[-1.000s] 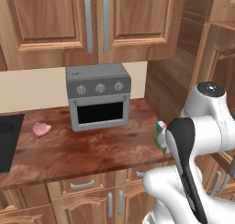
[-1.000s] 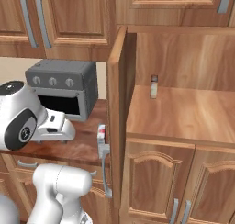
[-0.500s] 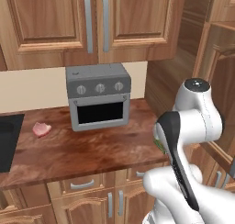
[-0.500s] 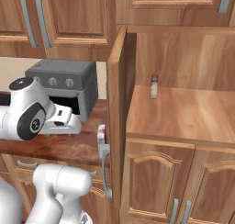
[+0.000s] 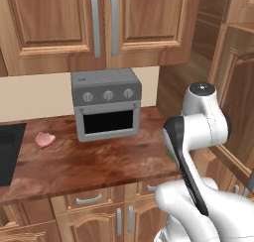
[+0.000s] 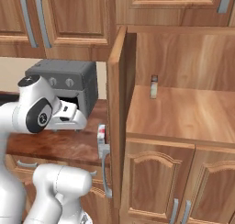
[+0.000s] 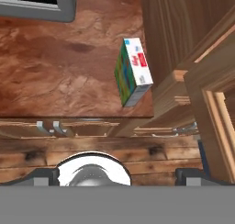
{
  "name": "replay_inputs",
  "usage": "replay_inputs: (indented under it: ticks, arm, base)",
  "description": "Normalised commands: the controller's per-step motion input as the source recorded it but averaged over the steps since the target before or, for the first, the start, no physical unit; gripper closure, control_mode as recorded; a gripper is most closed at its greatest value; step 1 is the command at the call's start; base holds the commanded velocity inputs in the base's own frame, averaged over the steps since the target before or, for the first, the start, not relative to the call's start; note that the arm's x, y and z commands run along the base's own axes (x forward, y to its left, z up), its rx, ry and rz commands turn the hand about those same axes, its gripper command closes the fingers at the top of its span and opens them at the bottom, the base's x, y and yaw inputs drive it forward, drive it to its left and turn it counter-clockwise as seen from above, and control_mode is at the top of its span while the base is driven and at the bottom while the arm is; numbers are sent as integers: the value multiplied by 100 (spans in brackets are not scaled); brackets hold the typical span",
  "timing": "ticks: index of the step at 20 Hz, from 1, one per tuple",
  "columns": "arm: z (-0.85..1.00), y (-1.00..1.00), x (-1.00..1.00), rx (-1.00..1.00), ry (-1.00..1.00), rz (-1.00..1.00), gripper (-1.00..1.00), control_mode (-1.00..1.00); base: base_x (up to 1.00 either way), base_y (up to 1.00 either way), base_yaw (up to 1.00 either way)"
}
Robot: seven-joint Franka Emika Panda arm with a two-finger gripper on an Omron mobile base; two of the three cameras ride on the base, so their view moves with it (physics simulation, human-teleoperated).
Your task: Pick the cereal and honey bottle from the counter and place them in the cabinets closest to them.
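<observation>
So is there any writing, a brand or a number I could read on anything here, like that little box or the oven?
Cereal box: red print on its white face, too blurred to read.
Toaster oven: three knobs, no legible marks.
Small box on the cabinet shelf: too small to read.
Nothing else carries text.

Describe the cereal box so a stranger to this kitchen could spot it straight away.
Start at the grey toaster oven on the brown counter, then follow the counter to its end beside the open cabinet door. There, near the front edge, stands the cereal box: small and slim, with a white and red face and a green side.
</observation>
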Motion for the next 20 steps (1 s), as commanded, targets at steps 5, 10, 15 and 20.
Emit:
replay_inputs:
  ticks: [5,10,15,20]
  arm:
    - [-15,-16,22,-2,0,-2,-100,-100]
    - [-20,-10,28,-3,2,0,-100,-100]
    - [-25,-3,37,-4,3,0,-100,-100]
    - [-25,-13,33,-2,0,0,-100,-100]
  base:
    - [0,0,0]
    - [0,0,0]
    - [0,0,0]
    - [0,0,0]
